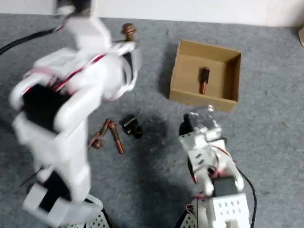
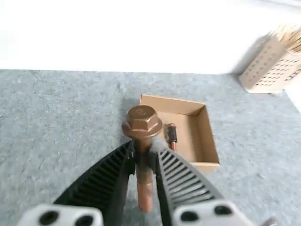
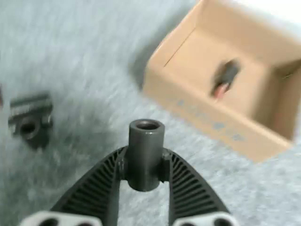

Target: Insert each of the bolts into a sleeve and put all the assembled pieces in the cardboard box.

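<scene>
One bolt point(image 2: 142, 126) clamped in the left hand point(image 2: 144, 149): copper-coloured, flanged hexagonal head uppermost, plain shank pinched between the ribbed black fingers; held upright over the far part of the grey bench point(image 2: 56, 117), off to one side of the cardboard box point(image 1: 199, 100) and apart from it.

At least two loose bolts point(image 1: 108, 134) of the same copper colour, lying crossed on the bench near its middle; exact count hard to tell.

One sleeve point(image 3: 145, 153) clamped in the right hand point(image 3: 145, 157): dark grey cylinder, upright, open bore facing up; held just in front of the box's near wall.

One loose sleeve point(image 3: 29, 120) resting on the bench just beside the loose bolts; dark, blocky; whether a single piece or two together, cannot tell.

One assembled piece point(image 1: 204, 80) lying on the floor of the box; dark sleeve at one end, copper-coloured shank showing at the other.

One box: open-topped, brown, shallow, square-sided, standing on the bench toward the far right in the high view.

Beyond the box, at the bench edge: one pale perforated holder point(image 2: 270, 66) with light sticks in it.
</scene>
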You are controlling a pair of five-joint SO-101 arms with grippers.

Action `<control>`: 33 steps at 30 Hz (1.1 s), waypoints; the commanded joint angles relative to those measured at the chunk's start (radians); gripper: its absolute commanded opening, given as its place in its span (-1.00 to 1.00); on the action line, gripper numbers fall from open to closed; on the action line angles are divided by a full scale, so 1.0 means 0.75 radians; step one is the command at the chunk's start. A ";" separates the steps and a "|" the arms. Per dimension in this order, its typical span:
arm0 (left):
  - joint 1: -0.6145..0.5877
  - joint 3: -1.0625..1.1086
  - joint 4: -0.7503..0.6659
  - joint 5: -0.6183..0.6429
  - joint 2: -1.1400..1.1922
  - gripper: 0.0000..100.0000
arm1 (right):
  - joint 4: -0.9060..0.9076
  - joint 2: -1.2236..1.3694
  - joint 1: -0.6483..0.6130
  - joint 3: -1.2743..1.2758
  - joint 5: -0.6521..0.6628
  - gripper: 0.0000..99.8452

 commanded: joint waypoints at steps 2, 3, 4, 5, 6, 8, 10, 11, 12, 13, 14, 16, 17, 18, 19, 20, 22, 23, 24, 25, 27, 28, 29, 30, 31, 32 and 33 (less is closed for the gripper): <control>0.075 0.453 0.002 -0.012 -0.459 -0.99 | 0.275 -0.486 0.015 -0.015 -0.029 -0.99; 0.091 0.568 0.000 -0.012 -0.557 -0.99 | 0.298 -0.453 0.015 -0.017 -0.031 -0.99; 0.101 0.684 -0.004 -0.012 -0.656 -0.99 | 0.296 -0.406 0.013 -0.019 -0.031 -0.99; 0.105 0.803 -0.006 -0.014 -0.748 -0.99 | 0.277 -0.375 0.013 -0.019 -0.031 -0.99; 0.105 0.920 -0.006 -0.014 -0.834 -0.99 | 0.247 -0.369 0.013 -0.011 -0.031 -0.99; 0.105 1.163 -0.049 -0.020 -0.989 -0.99 | 0.208 -0.386 -0.017 0.007 -0.031 -0.99; 0.105 1.429 -0.186 -0.106 -1.120 -0.99 | 0.204 -0.439 -0.095 0.044 -0.031 -0.99; 0.105 1.576 -0.288 -0.158 -1.183 -0.99 | 0.193 -0.449 -0.140 0.058 -0.031 -0.99; 0.103 1.720 -0.407 -0.200 -1.245 -0.99 | 0.173 -0.447 -0.193 0.064 -0.031 -0.99; 0.099 1.859 -0.534 -0.235 -1.306 -0.99 | 0.146 -0.443 -0.238 0.066 -0.031 -0.99; 0.097 1.992 -0.663 -0.264 -1.372 -0.99 | 0.124 -0.439 -0.271 0.069 -0.031 -0.99; 0.103 2.223 -0.910 -0.331 -1.507 -0.99 | 0.085 -0.439 -0.306 0.073 -0.031 -0.99; 0.107 2.325 -1.031 -0.364 -1.574 -0.99 | 0.058 -0.439 -0.314 0.075 -0.031 -0.99; 0.109 2.421 -1.148 -0.387 -1.632 -0.99 | 0.026 -0.441 -0.314 0.075 -0.033 -0.99; 0.126 2.511 -1.254 -0.395 -1.685 -0.99 | -0.007 -0.441 -0.314 0.075 -0.033 -0.99; 0.146 2.595 -1.360 -0.395 -1.734 -0.99 | -0.038 -0.441 -0.314 0.075 -0.033 -0.99; 0.169 2.738 -1.538 -0.393 -1.814 -0.99 | -0.077 -0.441 -0.320 0.077 -0.037 -0.99; 0.175 2.792 -1.622 -0.391 -1.850 -0.99 | -0.093 -0.441 -0.334 0.077 -0.065 -0.99; 0.173 2.832 -1.704 -0.389 -1.881 -0.99 | -0.103 -0.441 -0.347 0.085 -0.100 -0.99; 0.167 2.861 -1.780 -0.360 -1.904 -0.99 | -0.107 -0.441 -0.361 0.111 -0.123 -0.99; 0.124 2.902 -1.888 -0.219 -1.942 -0.99 | -0.114 -0.441 -0.392 0.161 -0.135 -0.99; 0.103 2.910 -1.899 -0.137 -1.953 -0.99 | -0.122 -0.441 -0.410 0.179 -0.135 -0.99; 0.089 2.918 -1.899 -0.074 -1.955 -0.99 | -0.126 -0.441 -0.418 0.193 -0.135 -0.99; 0.077 2.924 -1.899 -0.025 -1.953 -0.99 | -0.126 -0.441 -0.420 0.202 -0.135 -0.99; 0.073 2.943 -1.899 -0.002 -1.953 -0.99 | -0.126 -0.441 -0.422 0.206 -0.135 -0.99; 0.073 2.961 -1.899 -0.006 -1.955 -0.99 | -0.126 -0.441 -0.422 0.206 -0.135 -0.99; 0.071 2.969 -1.899 0.004 -1.955 -0.99 | -0.126 -0.441 -0.422 0.208 -0.135 -0.99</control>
